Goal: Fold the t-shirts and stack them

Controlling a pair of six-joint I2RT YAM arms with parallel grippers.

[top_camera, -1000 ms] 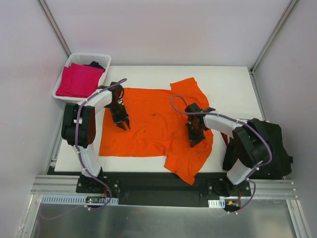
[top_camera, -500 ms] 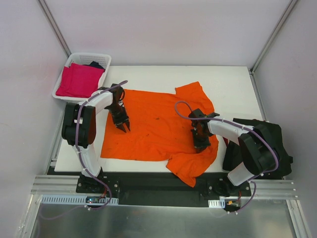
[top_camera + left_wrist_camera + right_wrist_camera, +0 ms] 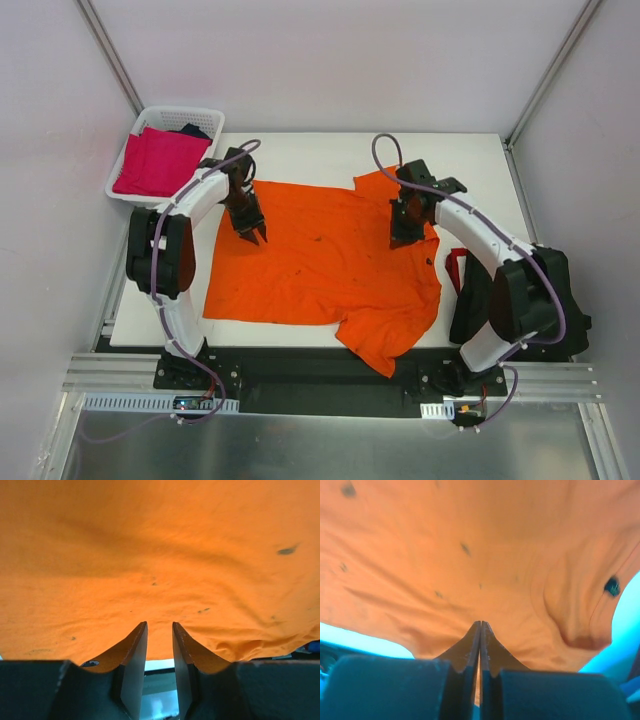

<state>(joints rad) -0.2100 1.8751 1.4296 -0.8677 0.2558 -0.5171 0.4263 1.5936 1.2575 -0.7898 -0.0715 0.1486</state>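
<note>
A bright orange t-shirt (image 3: 320, 265) lies spread across the white table (image 3: 300, 150), with one sleeve hanging over the near edge. My left gripper (image 3: 257, 235) points down on its left part. The fingers stand slightly apart with nothing between them, tips a little above the cloth (image 3: 160, 555). My right gripper (image 3: 398, 238) is shut, tips above the shirt's upper right near the sleeve; orange cloth (image 3: 470, 540) fills its wrist view. A magenta-pink t-shirt (image 3: 158, 162) lies folded in the basket with a dark one (image 3: 192, 130) behind it. Black t-shirts with red trim (image 3: 548, 290) lie at the right edge.
The white lattice basket (image 3: 180, 112) stands off the table's far left corner. Grey walls close in the back and sides. The black pile overlaps the table's right edge beside the right arm's base. Bare table (image 3: 470, 170) shows behind the orange shirt.
The right gripper slid right and then rose toward the far side, and the shirt's bunched right part went right with it and now lies flatter. The left gripper shifted slightly farther back.
</note>
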